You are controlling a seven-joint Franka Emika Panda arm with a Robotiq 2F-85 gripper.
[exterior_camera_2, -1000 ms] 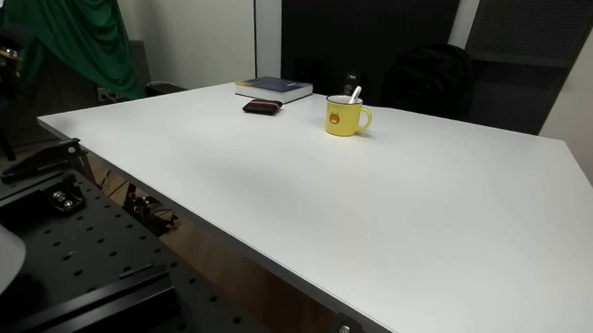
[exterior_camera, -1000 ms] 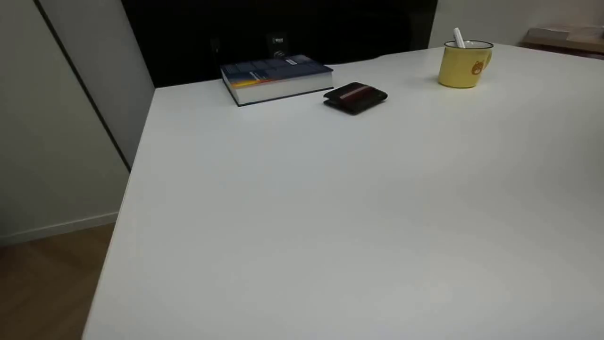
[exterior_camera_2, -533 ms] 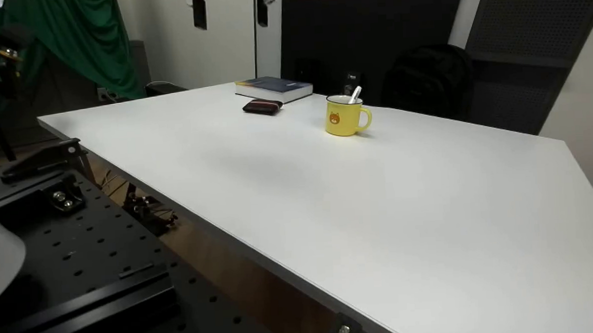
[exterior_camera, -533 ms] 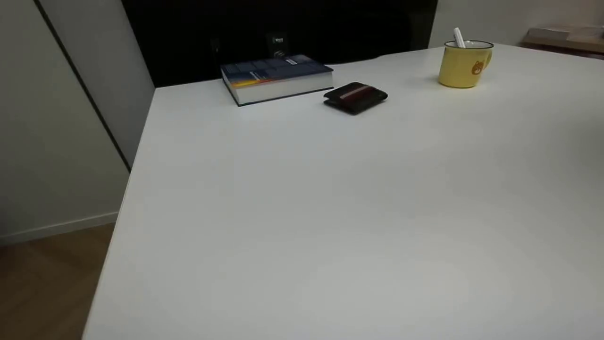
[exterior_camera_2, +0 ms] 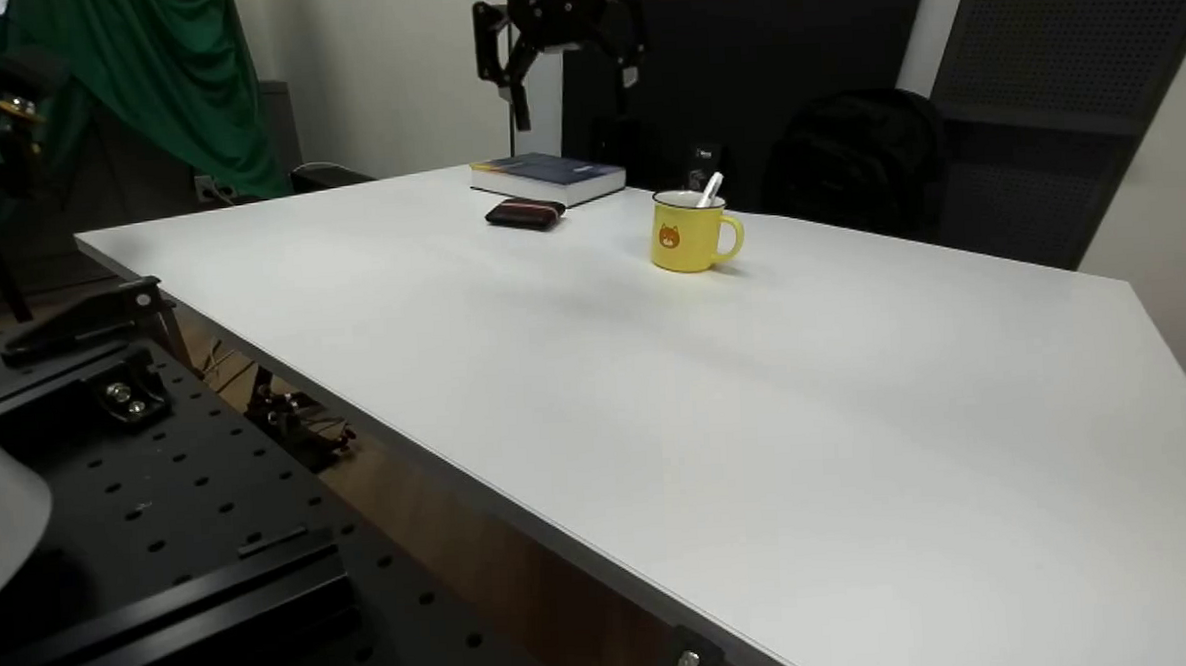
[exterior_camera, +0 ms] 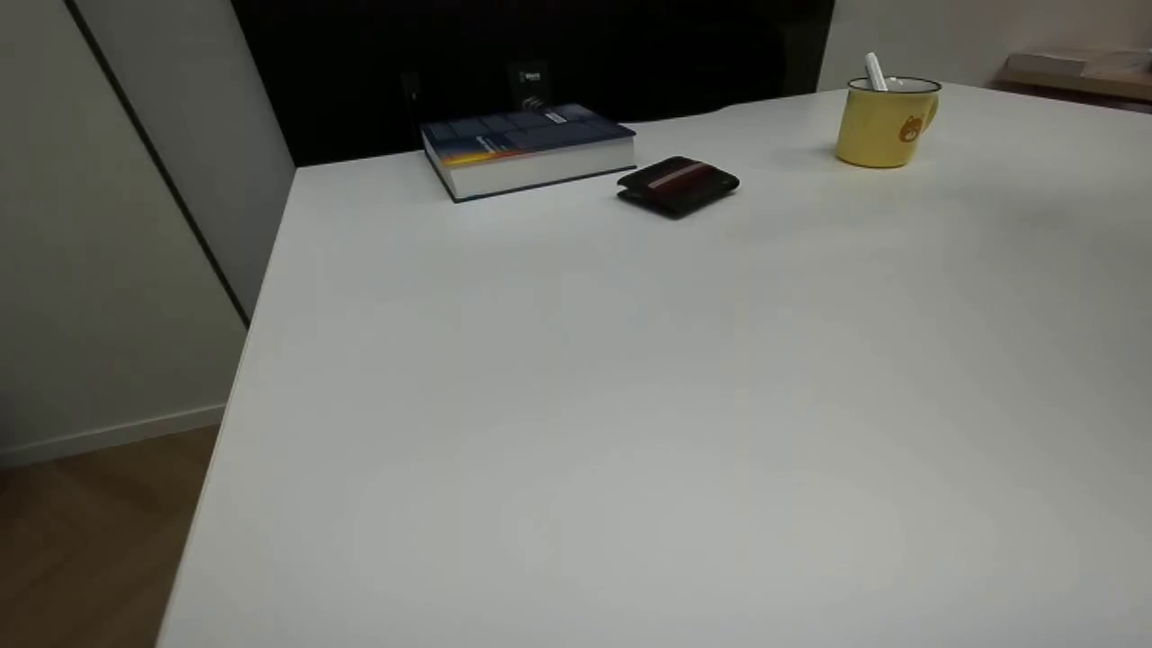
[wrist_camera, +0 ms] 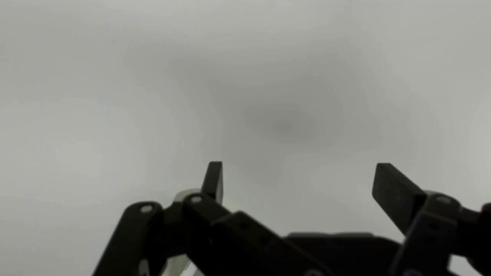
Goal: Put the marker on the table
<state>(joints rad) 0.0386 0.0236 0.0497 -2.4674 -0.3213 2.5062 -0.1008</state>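
Note:
The marker stands tilted in the yellow mug, and only its whitish end point(exterior_camera: 875, 72) point(exterior_camera_2: 712, 189) shows above the rim in both exterior views. Its body is hidden inside the mug. The yellow mug point(exterior_camera: 882, 130) point(exterior_camera_2: 682, 237) stands upright on the white table point(exterior_camera: 576, 405) point(exterior_camera_2: 807, 414). My gripper point(exterior_camera_2: 571, 109) hangs high above the table, up and left of the mug in an exterior view. In the wrist view my gripper point(wrist_camera: 299, 166) is wide open, with only white tabletop between its fingers. A pale sliver at the lower left there is too covered to name.
A thick dark blue book point(exterior_camera: 531, 148) point(exterior_camera_2: 548, 178) lies near the table's back edge. A black wallet point(exterior_camera: 679, 187) point(exterior_camera_2: 526, 214) with a red stripe lies beside it. A black panel point(exterior_camera: 540, 45) stands behind the table. A black perforated base plate point(exterior_camera_2: 211, 520) adjoins the front.
My gripper has come into an exterior view from the top and moved down and to the right there. The mug, marker, wallet and book have not moved.

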